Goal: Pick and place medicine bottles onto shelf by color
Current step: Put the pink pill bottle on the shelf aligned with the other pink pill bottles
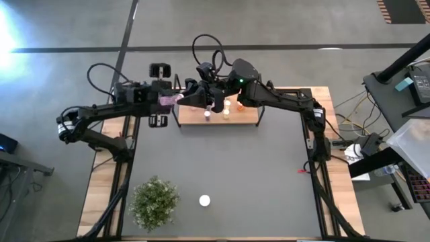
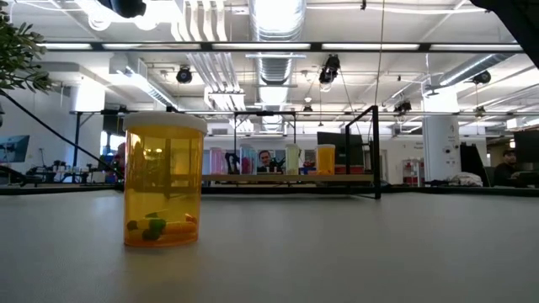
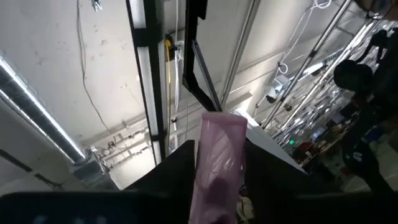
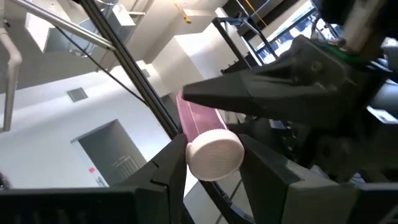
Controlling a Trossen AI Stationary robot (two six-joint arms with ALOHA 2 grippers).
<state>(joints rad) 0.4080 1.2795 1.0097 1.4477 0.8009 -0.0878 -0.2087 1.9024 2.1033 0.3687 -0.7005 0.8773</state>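
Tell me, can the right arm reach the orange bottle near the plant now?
Probably not now: the right gripper holds a pink bottle by the shelf, far from the orange bottle.

The high view looks straight down on the whole surface [image 1: 222, 168], both arms reaching in from its sides. The low view sits at surface level, close behind an orange bottle [image 2: 163, 181], facing level across to the shelf [image 2: 290, 178] far off. Each wrist view is tilted up toward the ceiling, very close on a pink bottle [image 3: 219, 163] between dark jaws; both wrist views share that bottle, and the high view shows it too.
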